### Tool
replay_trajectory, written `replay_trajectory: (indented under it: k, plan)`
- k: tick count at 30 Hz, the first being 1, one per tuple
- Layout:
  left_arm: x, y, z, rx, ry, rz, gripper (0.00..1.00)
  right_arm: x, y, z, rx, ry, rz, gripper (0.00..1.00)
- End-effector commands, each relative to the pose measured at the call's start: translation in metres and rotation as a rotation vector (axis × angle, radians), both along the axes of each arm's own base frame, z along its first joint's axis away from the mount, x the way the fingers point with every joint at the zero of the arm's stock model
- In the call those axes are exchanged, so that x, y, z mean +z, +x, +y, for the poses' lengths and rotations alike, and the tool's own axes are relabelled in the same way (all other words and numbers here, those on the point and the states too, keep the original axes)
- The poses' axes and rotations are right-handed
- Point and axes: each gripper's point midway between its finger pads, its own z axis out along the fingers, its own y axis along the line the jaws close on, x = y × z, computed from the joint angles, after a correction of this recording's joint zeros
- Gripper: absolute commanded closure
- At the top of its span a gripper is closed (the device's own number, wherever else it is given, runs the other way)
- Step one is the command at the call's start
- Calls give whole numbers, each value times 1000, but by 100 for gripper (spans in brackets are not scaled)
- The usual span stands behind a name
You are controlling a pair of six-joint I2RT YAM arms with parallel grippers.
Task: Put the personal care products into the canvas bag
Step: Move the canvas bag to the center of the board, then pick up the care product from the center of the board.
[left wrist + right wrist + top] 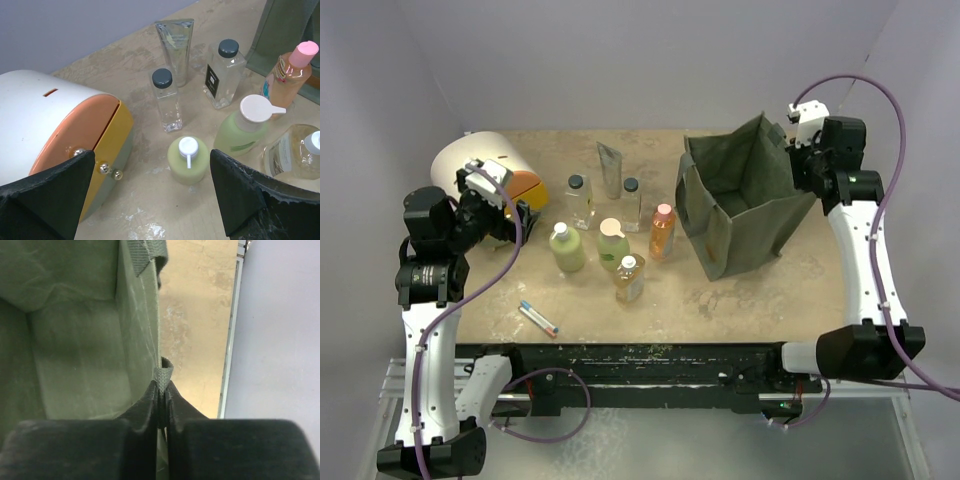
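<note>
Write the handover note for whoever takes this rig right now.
Grippers: the left gripper is open and empty, to the left of the bottles. The right gripper is shut on the rim of the bag.
Things: tube, two clear bottles, two green bottles, orange bottle and amber bottle are on the table, left of the bag.
Done: nothing packed; no product shows inside the bag.
Left: all seven go in.

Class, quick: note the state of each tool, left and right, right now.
Left tool: open, holding nothing.
Right tool: closed on the rim of the canvas bag.
</note>
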Motion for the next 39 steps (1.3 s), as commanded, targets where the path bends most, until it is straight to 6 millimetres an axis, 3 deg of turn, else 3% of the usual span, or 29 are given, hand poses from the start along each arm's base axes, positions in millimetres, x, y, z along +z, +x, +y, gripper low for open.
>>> replay_trajectory:
  k: [1, 8, 16, 20, 22, 23, 28, 31, 36, 39]
  plan:
    - [6, -1, -3, -33, 10, -35, 1, 19, -28, 4, -2, 32, -23, 99]
    - [5, -3, -4, -40, 17, -32, 1, 11, -62, 7, -15, 56, 27, 100]
    - [1, -5, -6, -56, 19, -19, 1, -12, -81, 6, -36, 60, 73, 85]
    - [2, -5, -7, -60, 18, -19, 1, -1, -74, -6, -61, -3, 40, 62]
    - [3, -5, -7, -59, 18, -19, 1, 17, -68, -17, -74, -82, -11, 35]
    - [3, -5, -6, -58, 19, -19, 1, 25, -67, -16, -56, -87, -32, 31]
    - [4, -4, -3, -36, 24, -25, 1, 70, -68, 10, 93, -51, -152, 26]
    - [1, -1, 1, -3, 16, -17, 1, 93, -69, 34, 209, 8, -213, 25]
    - [-5, 5, 15, 87, 17, -6, 1, 114, -64, 84, 399, 91, -257, 25]
    - [-6, 7, 22, 123, 27, -5, 1, 119, -58, 125, 512, 102, -272, 24]
